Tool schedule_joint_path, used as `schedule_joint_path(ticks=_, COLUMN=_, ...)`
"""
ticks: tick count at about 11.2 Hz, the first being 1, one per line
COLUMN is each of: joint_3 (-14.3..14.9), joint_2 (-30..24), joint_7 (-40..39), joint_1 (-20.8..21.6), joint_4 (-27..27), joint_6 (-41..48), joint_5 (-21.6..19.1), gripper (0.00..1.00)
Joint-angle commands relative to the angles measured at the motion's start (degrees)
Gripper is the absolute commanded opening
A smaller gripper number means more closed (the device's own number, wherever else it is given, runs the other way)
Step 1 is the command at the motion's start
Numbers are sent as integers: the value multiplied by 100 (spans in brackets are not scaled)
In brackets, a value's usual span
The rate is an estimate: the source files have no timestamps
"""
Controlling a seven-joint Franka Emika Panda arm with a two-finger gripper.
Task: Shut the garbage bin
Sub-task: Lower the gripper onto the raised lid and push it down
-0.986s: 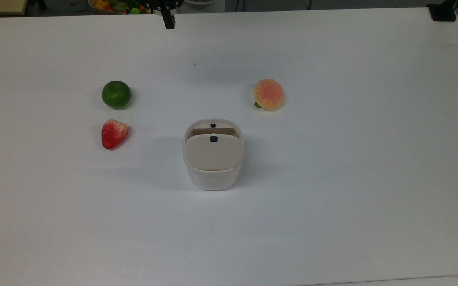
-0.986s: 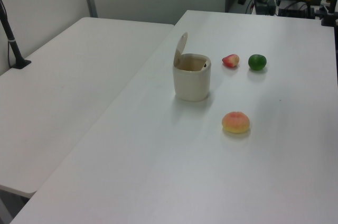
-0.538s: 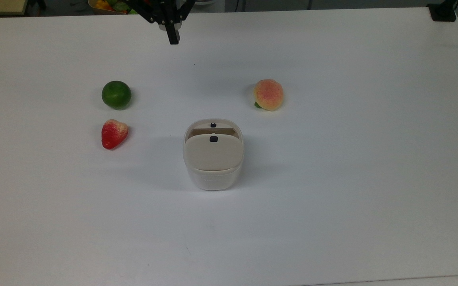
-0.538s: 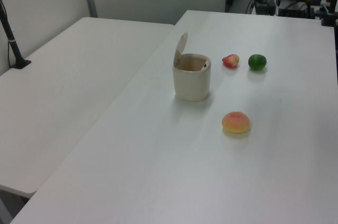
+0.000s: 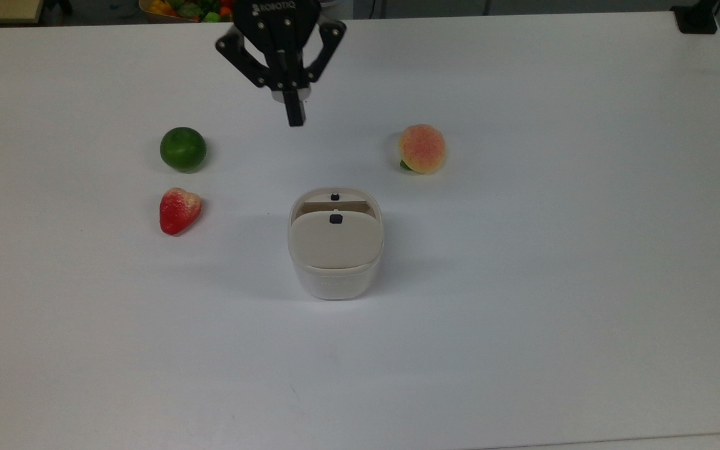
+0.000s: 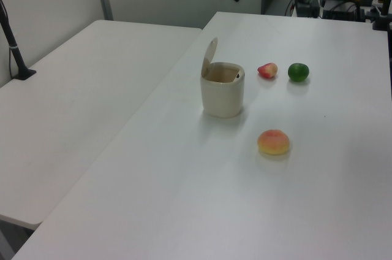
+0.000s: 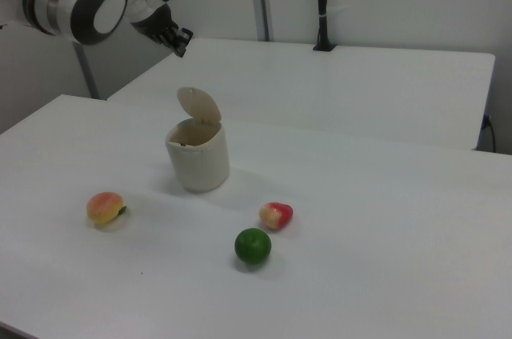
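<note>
i see the white tabletop [image 5: 522, 312] with the garbage bin [image 5: 335, 275] near its middle, lid [image 7: 198, 105] tipped up – open. my gripper [image 5: 295, 119] hangs above the tabletop, well apart from the bin, fingers pressed together on nothing. around it sit 3 fruits: peach [image 5: 422, 149], lime [image 5: 183, 149], strawberry [image 5: 179, 210].

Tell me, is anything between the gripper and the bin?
Nothing: in the top view, bare table separates the gripper from the bin.

Gripper [image 5: 295, 119] raised, pointing down, fingers pressed together; nothing held.
</note>
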State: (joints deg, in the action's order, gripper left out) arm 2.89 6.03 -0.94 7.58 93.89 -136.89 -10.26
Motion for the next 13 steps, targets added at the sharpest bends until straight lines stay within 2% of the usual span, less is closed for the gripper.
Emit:
schedule_joint_path(ticks=1, joint_3=19, joint_2=240, joint_7=339, joint_1=235, joint_4=77, joint_6=-812, joint_5=-11, gripper=0)
schedule_joint_path(ticks=3, joint_3=19, joint_2=573, joint_7=428, joint_1=332, joint_4=68, joint_6=-1390, joint_5=24, gripper=0)
schedule_joint_path(ticks=8, joint_3=19, joint_2=1216, joint_7=736, joint_1=332, joint_4=41, joint_6=-1956, joint_5=753, gripper=0)
schedule_joint_path(ticks=13, joint_3=19, joint_2=1190, joint_7=727, joint_1=332, joint_4=445, joint_6=-1842, joint_5=798, gripper=0)
